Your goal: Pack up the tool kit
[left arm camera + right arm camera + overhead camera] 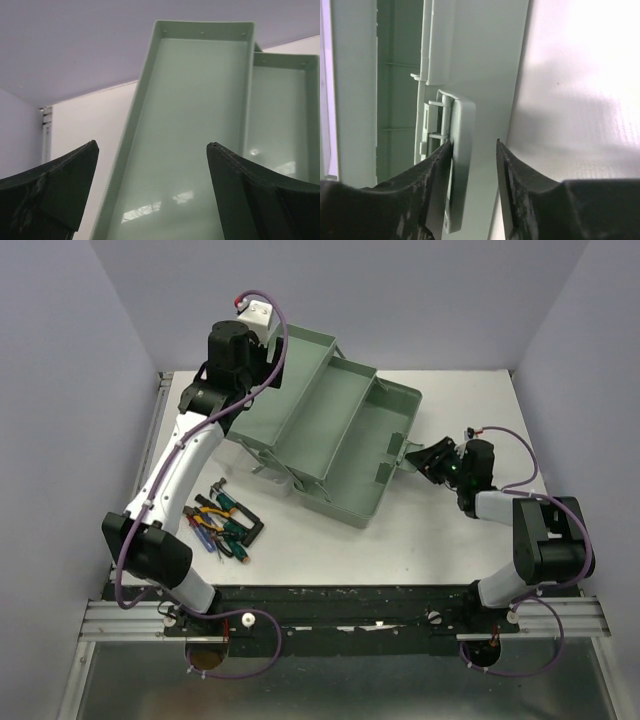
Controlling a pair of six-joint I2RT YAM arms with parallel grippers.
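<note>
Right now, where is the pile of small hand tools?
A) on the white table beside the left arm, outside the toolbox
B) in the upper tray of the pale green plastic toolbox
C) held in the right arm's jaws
A: the pile of small hand tools lies on the white table beside the left arm, and the visible trays of the pale green plastic toolbox are bare.

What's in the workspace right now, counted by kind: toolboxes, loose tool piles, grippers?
toolbox: 1
pile of loose tools: 1 (single tools too tangled to count)
grippers: 2 (left gripper, right gripper)
Total: 4
</note>
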